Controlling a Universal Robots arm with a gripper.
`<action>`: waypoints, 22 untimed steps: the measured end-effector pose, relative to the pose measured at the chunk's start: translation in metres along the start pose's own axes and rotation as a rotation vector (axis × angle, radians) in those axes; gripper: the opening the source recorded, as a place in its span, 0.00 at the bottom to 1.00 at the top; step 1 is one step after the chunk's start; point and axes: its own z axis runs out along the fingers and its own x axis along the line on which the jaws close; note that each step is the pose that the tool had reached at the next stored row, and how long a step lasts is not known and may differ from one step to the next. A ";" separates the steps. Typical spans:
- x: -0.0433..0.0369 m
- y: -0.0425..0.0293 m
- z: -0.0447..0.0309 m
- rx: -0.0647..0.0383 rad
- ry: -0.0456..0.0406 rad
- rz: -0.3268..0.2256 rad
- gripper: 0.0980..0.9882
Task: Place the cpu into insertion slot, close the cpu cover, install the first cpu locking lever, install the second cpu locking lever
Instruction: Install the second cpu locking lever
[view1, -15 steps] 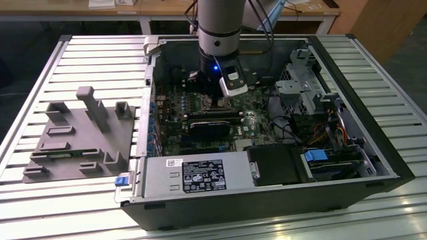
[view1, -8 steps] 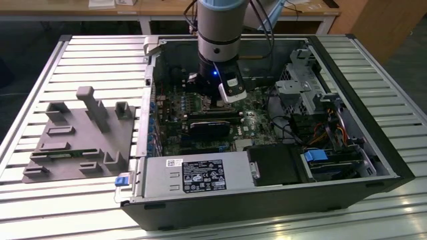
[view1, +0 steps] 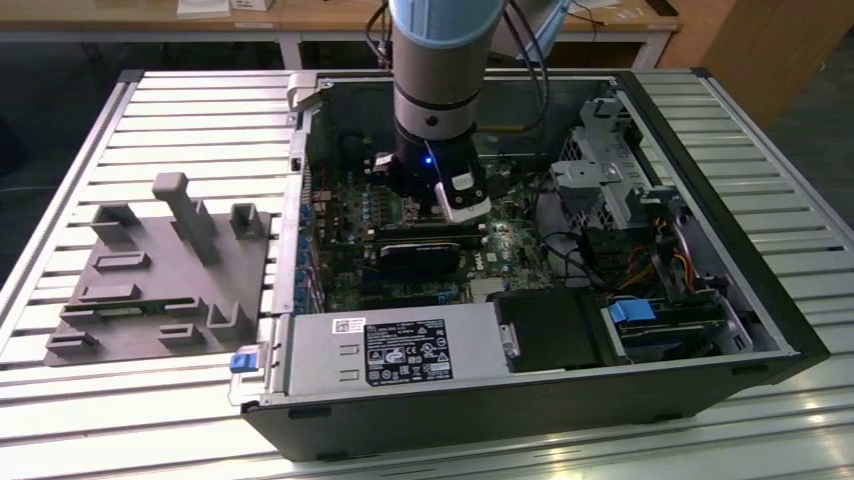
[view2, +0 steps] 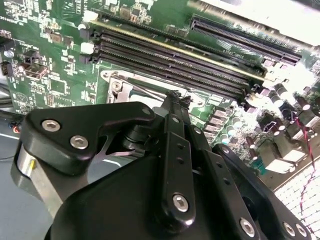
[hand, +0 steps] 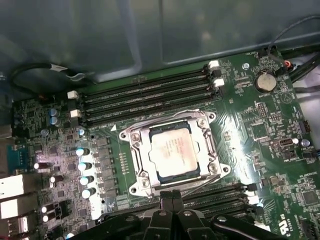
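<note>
Silver-topped cpu (hand: 171, 152) seated in insertion slot (hand: 136, 165), tool (hand: 171, 196) just beside

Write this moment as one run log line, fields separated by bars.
cpu: seated in insertion slot | cpu cover: closed over cpu | gripper: at socket edge

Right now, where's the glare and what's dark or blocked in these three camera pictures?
In the first wrist view, light glints off the cpu cover and washes out capacitors beside it. In the second wrist view, the gripper body blocks much of the insertion slot, with bright glare at the far edge. In the exterior view, the computer case interior is shadowed.
</note>
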 end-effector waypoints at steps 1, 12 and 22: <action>0.0001 -0.0022 0.0004 -0.005 0.0012 0.000 0.00; 0.0038 -0.0192 0.0050 -0.080 0.0198 0.002 0.00; 0.0092 -0.0282 0.0162 -0.119 0.0294 0.002 0.00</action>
